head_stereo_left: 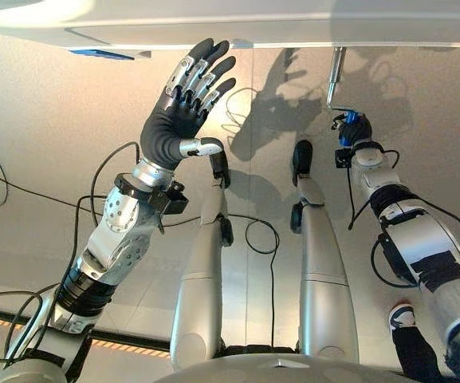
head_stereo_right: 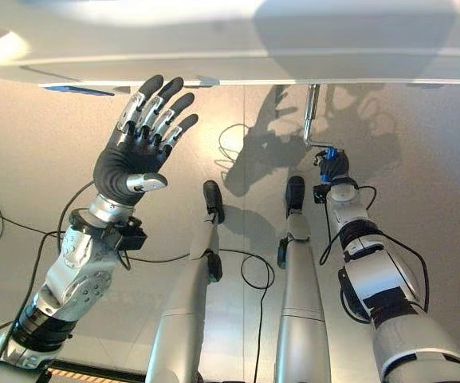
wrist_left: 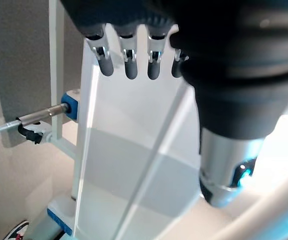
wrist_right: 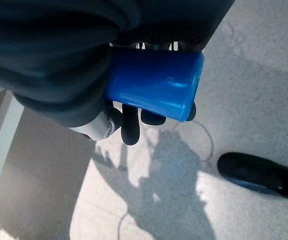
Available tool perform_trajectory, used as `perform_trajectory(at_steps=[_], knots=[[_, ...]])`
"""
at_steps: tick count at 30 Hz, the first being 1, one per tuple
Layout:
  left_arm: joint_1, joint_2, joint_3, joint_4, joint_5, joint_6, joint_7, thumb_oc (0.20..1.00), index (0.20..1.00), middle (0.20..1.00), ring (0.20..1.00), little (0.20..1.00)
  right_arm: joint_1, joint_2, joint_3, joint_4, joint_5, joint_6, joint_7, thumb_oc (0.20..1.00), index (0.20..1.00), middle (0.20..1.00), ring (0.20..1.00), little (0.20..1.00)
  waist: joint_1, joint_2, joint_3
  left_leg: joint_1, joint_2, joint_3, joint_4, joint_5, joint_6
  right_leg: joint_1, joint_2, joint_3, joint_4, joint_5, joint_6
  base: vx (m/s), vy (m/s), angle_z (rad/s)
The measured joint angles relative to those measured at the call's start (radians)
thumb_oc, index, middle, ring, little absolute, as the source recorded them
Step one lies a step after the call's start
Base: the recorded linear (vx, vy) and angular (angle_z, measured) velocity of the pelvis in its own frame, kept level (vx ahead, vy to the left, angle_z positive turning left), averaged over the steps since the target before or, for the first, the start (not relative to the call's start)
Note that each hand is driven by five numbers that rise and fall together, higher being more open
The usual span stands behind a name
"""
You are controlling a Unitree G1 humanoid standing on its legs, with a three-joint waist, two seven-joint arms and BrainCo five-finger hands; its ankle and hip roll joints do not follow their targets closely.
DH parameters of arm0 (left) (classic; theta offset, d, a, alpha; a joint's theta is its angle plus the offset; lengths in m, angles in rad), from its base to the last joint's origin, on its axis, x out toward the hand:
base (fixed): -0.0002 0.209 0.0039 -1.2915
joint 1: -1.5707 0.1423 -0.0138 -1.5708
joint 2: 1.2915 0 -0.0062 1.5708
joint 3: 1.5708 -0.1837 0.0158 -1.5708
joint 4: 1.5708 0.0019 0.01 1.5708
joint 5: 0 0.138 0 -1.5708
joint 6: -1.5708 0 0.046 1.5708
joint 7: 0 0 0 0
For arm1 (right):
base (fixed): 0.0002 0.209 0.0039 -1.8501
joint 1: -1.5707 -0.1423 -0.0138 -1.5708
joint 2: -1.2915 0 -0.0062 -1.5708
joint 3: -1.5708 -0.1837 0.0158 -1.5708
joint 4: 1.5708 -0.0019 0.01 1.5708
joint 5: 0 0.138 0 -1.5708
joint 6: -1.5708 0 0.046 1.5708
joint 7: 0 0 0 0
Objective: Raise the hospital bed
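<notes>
Right wrist view: the blue handle (wrist_right: 156, 85) of the bed crank is gripped by the curled right hand (wrist_right: 59, 65).

The metal crank (head_stereo_right: 312, 120) is seen hanging from the underside edge of the white hospital bed (head_stereo_right: 230, 56), with the right hand (head_stereo_right: 335, 166) closed on its blue end just below. The left hand (head_stereo_left: 186, 96) is held open, fingers straight and spread, near the bed's edge and well apart from the crank. A person's shoe (head_stereo_left: 402, 316) is seen on the floor beside the right arm.
</notes>
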Motion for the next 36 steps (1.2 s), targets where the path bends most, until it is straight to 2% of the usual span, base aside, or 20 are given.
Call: perform_trajectory(at_steps=[14, 15, 16, 17, 23, 27, 29, 30, 32, 33, 36], knots=[[0.001, -0.012, 0.007, 0.001, 0.001, 0.0, 0.014, 1.0, 1.0, 1.0, 1.0, 1.0, 0.01, 0.007, 0.042, -0.035, -0.018, 0.016, -0.003, 0.2, 0.2, 0.2, 0.2, 0.2, -0.001, 0.003, -0.001, -0.002, 0.009, 0.001, 0.014, -0.004, -0.007, 0.0, 0.006, -0.001, 0.006, -0.001, -0.003, 0.0, 0.002, 0.0], [0.001, -0.013, 0.007, 0.001, 0.001, 0.0, 0.015, 1.0, 1.0, 1.0, 1.0, 1.0, 0.01, 0.007, 0.042, -0.035, -0.018, 0.016, -0.003, 0.357, 0.357, 0.357, 0.357, 0.357, -0.002, 0.003, -0.001, -0.002, 0.009, 0.001, 0.014, -0.004, -0.007, 0.0, 0.006, -0.001, 0.006, -0.001, -0.003, 0.0, 0.0, 0.0], [0.001, -0.017, 0.007, 0.001, 0.001, 0.0, 0.017, 1.0, 1.0, 1.0, 1.0, 1.0, 0.01, 0.007, 0.046, -0.035, -0.021, 0.016, -0.003, 0.586, 0.586, 0.586, 0.586, 0.586, -0.002, 0.003, -0.001, -0.002, 0.009, 0.001, 0.015, -0.004, -0.007, 0.0, 0.006, -0.001, 0.006, -0.001, -0.003, 0.0, 0.0, 0.0], [0.001, -0.02, 0.007, 0.001, 0.001, 0.0, 0.018, 1.0, 1.0, 1.0, 1.0, 1.0, 0.01, 0.007, 0.05, -0.035, -0.028, 0.016, -0.003, 1.0, 1.0, 1.0, 1.0, 1.0, -0.002, 0.003, -0.001, -0.003, 0.009, 0.001, 0.016, -0.004, -0.007, 0.0, 0.006, -0.001, 0.006, -0.001, -0.003, 0.0, 0.0, 0.0], [0.006, -0.06, 0.009, 0.032, 0.004, -0.006, 0.022, 1.0, 1.0, 1.0, 1.0, 1.0, 0.015, 0.006, 0.053, -0.036, -0.044, 0.018, -0.003, 1.0, 1.0, 1.0, 1.0, 1.0, -0.002, 0.003, -0.001, 0.0, 0.011, 0.0, 0.026, -0.006, -0.01, 0.009, 0.006, -0.003, 0.009, 0.0, -0.006, 0.0, 0.0, 0.0], [0.027, -0.109, 0.003, 0.246, 0.044, 0.003, 0.046, 1.0, 1.0, 1.0, 1.0, 1.0, 0.07, -0.002, 0.081, -0.034, -0.065, 0.034, -0.005, 1.0, 1.0, 1.0, 1.0, 1.0, -0.001, 0.006, 0.0, 0.053, 0.012, -0.005, 0.025, -0.008, -0.011, 0.065, 0.004, -0.008, 0.007, -0.002, -0.01, 0.0, 0.002, 0.01], [0.039, -0.173, -0.004, 0.506, 0.116, -0.011, 0.062, 1.0, 1.0, 1.0, 1.0, 1.0, 0.143, -0.009, 0.07, -0.036, -0.068, 0.037, 0.004, 1.0, 1.0, 1.0, 1.0, 1.0, 0.001, 0.017, 0.005, 0.11, 0.014, -0.016, 0.022, -0.01, -0.013, 0.133, 0.005, -0.021, -0.004, -0.003, -0.011, 0.0, -0.002, 0.12], [0.062, -0.228, -0.006, 0.754, 0.181, 0.028, 0.097, 1.0, 1.0, 1.0, 1.0, 1.0, 0.239, 0.012, 0.07, -0.055, -0.065, 0.032, 0.0, 1.0, 1.0, 1.0, 1.0, 1.0, -0.018, 0.019, 0.001, 0.181, 0.013, -0.029, 0.01, -0.013, -0.016, 0.209, 0.005, -0.038, -0.006, -0.023, -0.004, 0.01, -0.004, 0.24], [0.097, -0.261, -0.008, 0.919, 0.228, 0.031, 0.114, 1.0, 1.0, 1.0, 1.0, 1.0, 0.305, 0.029, 0.041, -0.051, -0.063, 0.029, -0.003, 1.0, 1.0, 1.0, 1.0, 1.0, -0.032, 0.02, -0.006, 0.232, 0.015, -0.036, 0.003, -0.028, -0.017, 0.267, 0.002, -0.047, -0.018, -0.037, -0.004, 0.02, -0.007, 0.18], [0.11, -0.28, -0.025, 1.053, 0.29, 0.053, 0.125, 1.0, 1.0, 1.0, 1.0, 1.0, 0.364, 0.033, 0.024, -0.053, -0.061, 0.028, 0.007, 1.0, 1.0, 1.0, 1.0, 1.0, -0.026, 0.02, -0.01, 0.282, 0.016, -0.035, -0.009, -0.029, -0.016, 0.317, 0.003, -0.05, -0.026, -0.038, -0.003, 0.03, -0.025, 0.05], [0.166, -0.303, -0.019, 1.177, 0.377, 0.045, 0.131, 1.0, 1.0, 1.0, 1.0, 1.0, 0.455, 0.046, -0.003, -0.054, -0.057, 0.019, 0.029, 1.0, 1.0, 1.0, 1.0, 1.0, -0.024, 0.025, -0.019, 0.366, 0.02, -0.038, -0.036, -0.033, -0.013, 0.404, 0.003, -0.059, -0.051, -0.039, -0.003, 0.06, -0.03, 0.04]])
